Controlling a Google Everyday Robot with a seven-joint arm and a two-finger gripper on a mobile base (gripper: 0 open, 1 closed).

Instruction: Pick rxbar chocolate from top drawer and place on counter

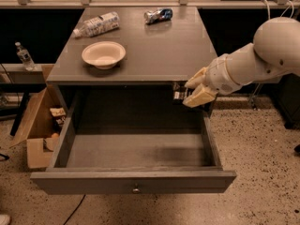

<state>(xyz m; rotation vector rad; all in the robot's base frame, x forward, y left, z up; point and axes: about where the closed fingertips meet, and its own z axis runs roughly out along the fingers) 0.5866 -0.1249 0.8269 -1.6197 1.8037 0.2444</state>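
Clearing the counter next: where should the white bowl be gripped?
Pinch the white bowl by its thin near rim from above; it sits upright, too wide to span. The tool, just under the counter's front edge, is shut on the rxbar chocolate.

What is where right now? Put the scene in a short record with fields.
gripper: by the counter's front edge near its right corner, over the open drawer's back right, shut on the snack bar
snack bar: dark wrapper, held in the gripper, not yet on the counter
drawer: pulled open, round knob at the front centre
counter: holds a bowl, a bottle lying down and a crushed can
floor, left: cardboard box
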